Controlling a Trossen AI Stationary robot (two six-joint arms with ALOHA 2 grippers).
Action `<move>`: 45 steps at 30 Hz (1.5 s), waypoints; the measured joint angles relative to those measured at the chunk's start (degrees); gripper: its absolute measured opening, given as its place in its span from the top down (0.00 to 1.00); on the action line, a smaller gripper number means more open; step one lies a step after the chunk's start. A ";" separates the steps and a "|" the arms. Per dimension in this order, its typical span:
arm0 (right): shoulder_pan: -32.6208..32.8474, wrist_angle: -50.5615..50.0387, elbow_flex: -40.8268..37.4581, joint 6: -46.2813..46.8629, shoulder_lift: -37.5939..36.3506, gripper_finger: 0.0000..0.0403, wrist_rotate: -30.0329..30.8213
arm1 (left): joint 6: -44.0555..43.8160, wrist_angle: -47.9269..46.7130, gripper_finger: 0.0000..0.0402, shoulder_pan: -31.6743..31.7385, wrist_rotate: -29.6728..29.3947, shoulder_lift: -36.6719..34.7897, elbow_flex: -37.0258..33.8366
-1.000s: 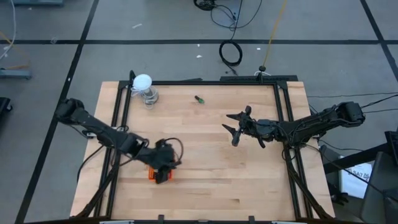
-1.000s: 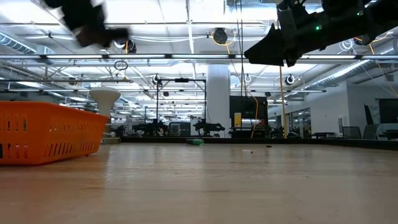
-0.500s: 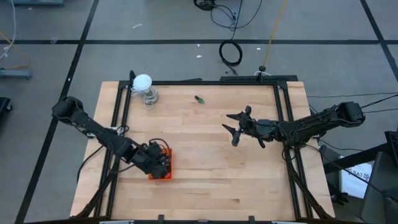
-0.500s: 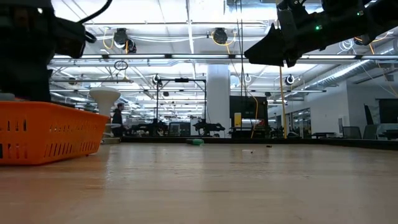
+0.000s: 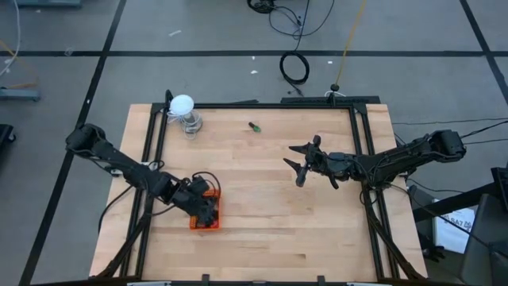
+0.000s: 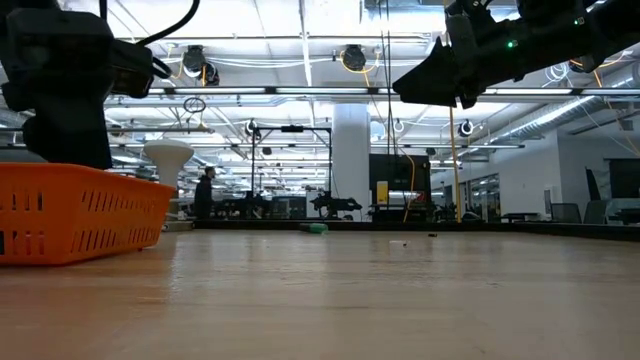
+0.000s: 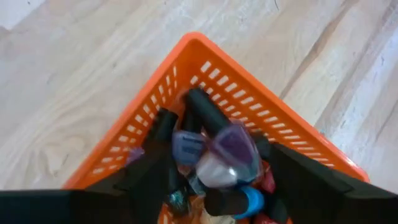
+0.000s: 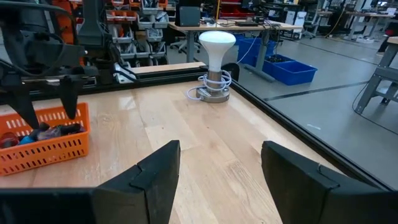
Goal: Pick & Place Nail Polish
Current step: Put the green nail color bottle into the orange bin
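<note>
An orange tray [image 5: 193, 225] stands near the table's near left part and holds a pile of nail polish bottles [image 7: 230, 146] in purple, blue, red and dark colours. My left gripper [image 5: 205, 213] is open and points down into the tray, one finger [image 7: 149, 180] on each side of the pile; it also shows in the right wrist view [image 8: 50, 115]. One small green bottle [image 5: 254, 126] lies alone on the table toward the far edge. My right gripper [image 5: 300, 163] is open and empty, held above the table right of centre. My left gripper's open fingers come from above and reach down to the tray's rim, on either side of the bottle pile. Whether they touch a bottle, I cannot tell.
A white bulb-shaped thing on a grey metal stand [image 5: 183, 107] stands at the far left corner. Black rails [image 5: 361, 159] run along the table's sides. Bare wood lies between the tray and my right gripper. A person [image 6: 204, 190] walks in the room far behind.
My left gripper has come down from high above the table onto the orange tray and shifted a little toward the table's left edge, opening wider. The tray has kept its place. My right arm has kept still.
</note>
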 joint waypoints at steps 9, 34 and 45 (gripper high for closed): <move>0.00 -0.10 0.00 -0.02 0.00 0.47 0.00 | 4.45 -0.02 0.19 3.41 0.91 0.00 0.00; -4.36 -3.99 1.62 2.26 2.49 0.47 -3.01 | 45.51 20.66 0.25 34.44 6.90 2.05 12.17; -24.38 -16.96 25.68 -1.85 28.57 0.47 -22.29 | 53.46 21.72 0.28 36.01 4.05 -10.43 11.36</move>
